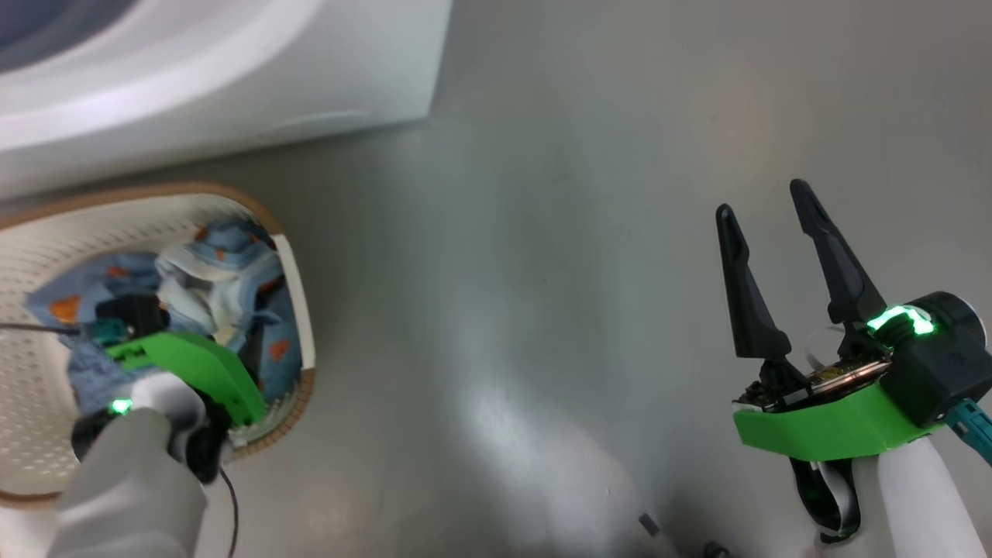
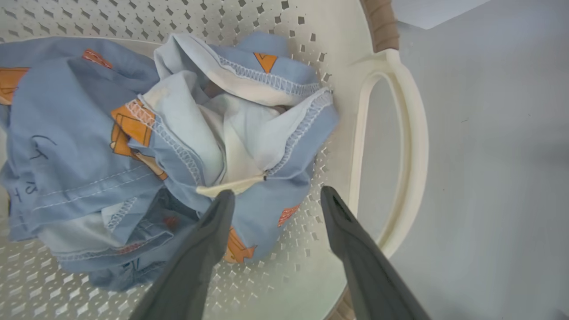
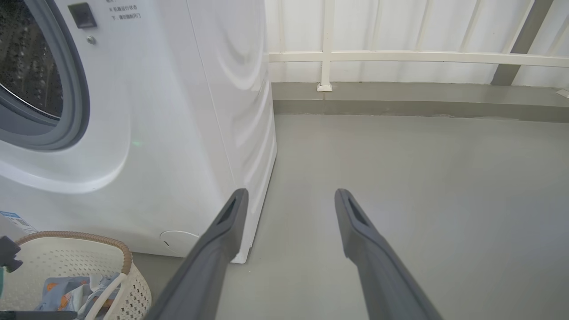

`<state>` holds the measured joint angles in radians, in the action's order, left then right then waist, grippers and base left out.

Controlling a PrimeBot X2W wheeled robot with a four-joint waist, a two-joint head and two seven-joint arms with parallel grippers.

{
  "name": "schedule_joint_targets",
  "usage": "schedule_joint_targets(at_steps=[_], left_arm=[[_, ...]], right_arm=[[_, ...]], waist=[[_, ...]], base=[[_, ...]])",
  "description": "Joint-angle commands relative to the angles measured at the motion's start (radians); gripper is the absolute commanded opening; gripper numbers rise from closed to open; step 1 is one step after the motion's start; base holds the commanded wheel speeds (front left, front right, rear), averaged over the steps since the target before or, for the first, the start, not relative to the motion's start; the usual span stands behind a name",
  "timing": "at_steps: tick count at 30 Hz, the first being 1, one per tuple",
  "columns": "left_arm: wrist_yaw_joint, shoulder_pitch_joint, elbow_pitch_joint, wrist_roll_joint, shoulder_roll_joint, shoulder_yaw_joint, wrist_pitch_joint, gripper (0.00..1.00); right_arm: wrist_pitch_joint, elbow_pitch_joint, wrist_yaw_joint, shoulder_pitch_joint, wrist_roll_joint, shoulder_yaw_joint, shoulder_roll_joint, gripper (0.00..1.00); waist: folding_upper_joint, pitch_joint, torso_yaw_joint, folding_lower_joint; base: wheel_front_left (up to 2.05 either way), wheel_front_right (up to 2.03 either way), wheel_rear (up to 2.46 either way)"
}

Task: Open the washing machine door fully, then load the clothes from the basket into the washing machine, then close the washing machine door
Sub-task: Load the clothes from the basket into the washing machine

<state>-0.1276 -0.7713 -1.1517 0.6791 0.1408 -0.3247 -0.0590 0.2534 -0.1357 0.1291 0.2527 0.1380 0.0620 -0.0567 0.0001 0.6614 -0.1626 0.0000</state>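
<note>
The basket [image 1: 116, 225] stands on the floor in front of the washing machine [image 1: 194, 70], with the light blue clothes [image 1: 225, 271] bundled inside it. My left gripper [image 2: 276, 194] hangs open inside the basket [image 2: 338, 44]. Its fingertips sit just over the right edge of the clothes [image 2: 155, 133], near the side handle [image 2: 413, 133], and nothing is between them. My right gripper [image 1: 763, 221] is open and empty above bare floor to the right. In the right wrist view the steel drum [image 3: 26, 66] shows uncovered inside its grey gasket. The washing machine door is out of view.
The machine's right front corner [image 3: 258, 178] stands just left of my right gripper [image 3: 289, 195], with a round flap [image 3: 180, 242] low on the front. A white railing and a low kerb [image 3: 400, 95] close off the grey floor [image 3: 422, 200] beyond.
</note>
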Motion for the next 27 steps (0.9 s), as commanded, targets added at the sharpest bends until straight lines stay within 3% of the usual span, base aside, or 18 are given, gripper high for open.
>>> schedule_joint_targets(at_steps=[1,9,19,20,21,22,23,27], left_arm=[[-0.003,-0.014,0.000,0.016,0.046,0.013,0.003,1.00],[-0.003,-0.090,-0.040,0.060,0.095,0.000,0.011,1.00],[-0.003,-0.150,-0.089,0.092,0.117,-0.003,0.035,1.00],[-0.003,-0.152,-0.094,0.094,0.118,-0.002,0.038,0.79],[-0.003,-0.154,-0.099,0.096,0.118,-0.002,0.040,0.51],[-0.003,-0.156,-0.104,0.098,0.118,-0.001,0.042,0.35],[-0.003,-0.157,-0.108,0.099,0.117,-0.001,0.043,0.00],[-0.001,-0.159,-0.119,0.102,0.113,-0.003,0.051,0.00]], right_arm=[[0.008,-0.038,0.002,0.008,0.019,0.027,0.005,1.00],[0.008,-0.072,0.002,0.026,0.028,0.036,0.006,1.00],[0.008,-0.094,0.002,0.029,0.042,0.037,0.006,1.00],[0.008,-0.094,0.002,0.030,0.043,0.037,0.006,1.00],[0.008,-0.093,0.002,0.030,0.044,0.037,0.006,1.00],[0.008,-0.093,0.002,0.030,0.045,0.037,0.006,1.00],[0.008,-0.092,0.002,0.030,0.046,0.036,0.006,1.00],[0.008,-0.090,0.002,0.031,0.048,0.033,0.006,1.00]], waist=[[-0.0001,0.107,-0.056,0.0000],[-0.0001,0.196,-0.072,0.0000],[-0.0001,0.241,-0.085,0.0000],[-0.0001,0.242,-0.086,0.0000],[-0.0001,0.242,-0.088,0.0000],[-0.0001,0.242,-0.089,0.0000],[-0.0001,0.241,-0.090,0.0000],[-0.0001,0.235,-0.089,0.0000]], base=[[0.00,0.00,0.00],[0.00,0.00,0.00],[0.00,0.00,0.00],[0.00,0.00,0.00],[0.00,0.00,0.00],[0.00,0.00,0.00],[0.00,0.00,0.00],[0.00,0.00,0.00]])
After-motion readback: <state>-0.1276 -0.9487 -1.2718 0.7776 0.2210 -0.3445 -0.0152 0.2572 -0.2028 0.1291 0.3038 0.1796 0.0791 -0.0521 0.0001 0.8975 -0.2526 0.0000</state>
